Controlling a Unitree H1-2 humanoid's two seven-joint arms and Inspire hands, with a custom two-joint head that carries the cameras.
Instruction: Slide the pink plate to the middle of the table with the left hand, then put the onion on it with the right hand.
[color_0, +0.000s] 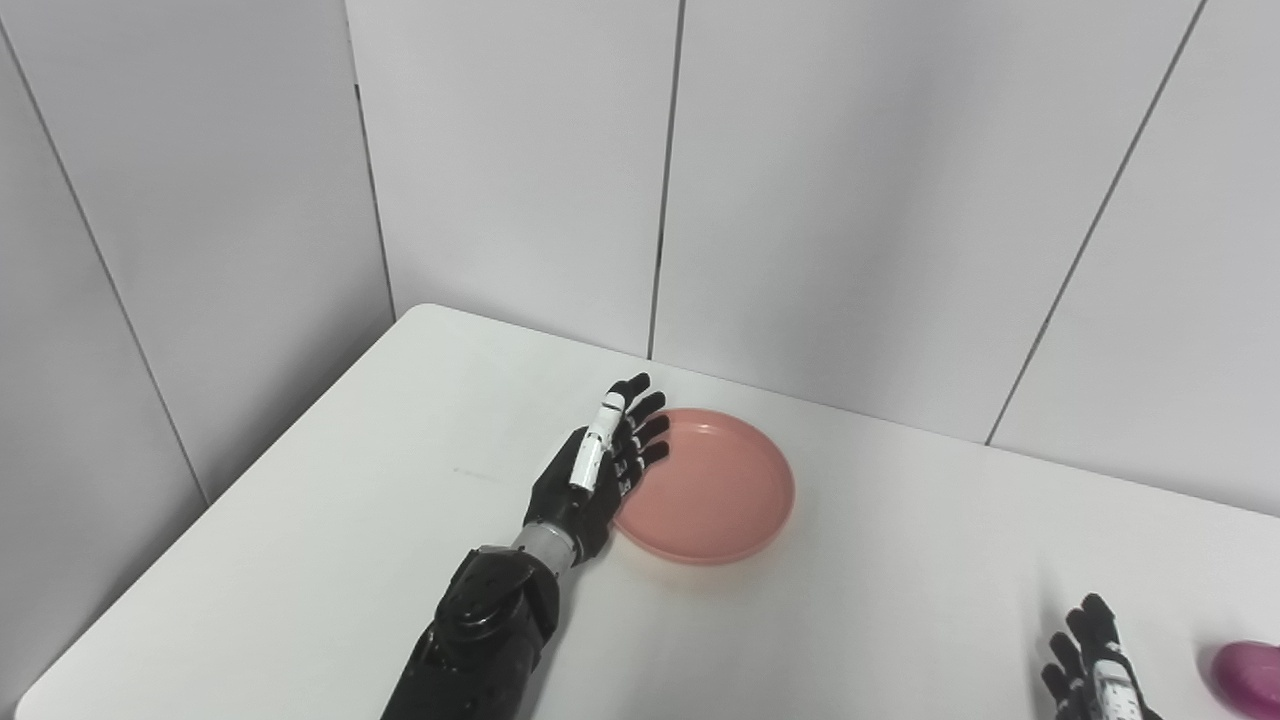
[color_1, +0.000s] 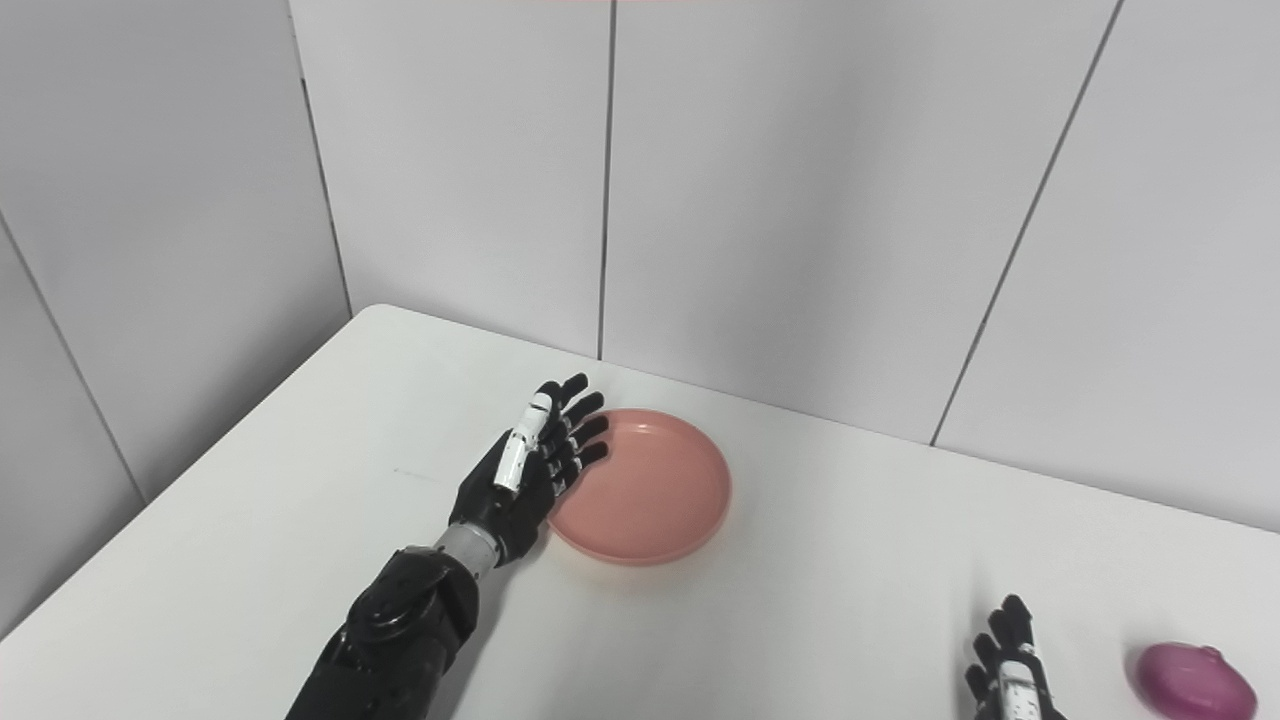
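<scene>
A round pink plate (color_0: 712, 488) lies flat on the white table (color_0: 330, 520), a little left of its middle and near the back edge. My left hand (color_0: 598, 468) stands on its edge with fingers straight and apart, its palm against the plate's left rim. A purple onion (color_1: 1195, 680) rests at the front right of the table. My right hand (color_1: 1010, 672) is low at the bottom edge, fingers spread and pointing up, a short way left of the onion and apart from it. Its lower part is cut off by the frame.
White wall panels (color_0: 840, 190) stand close behind the table's back edge and along its left side. The table's rounded back left corner (color_0: 425, 312) is just beyond the left hand. Bare tabletop stretches between the plate and the onion.
</scene>
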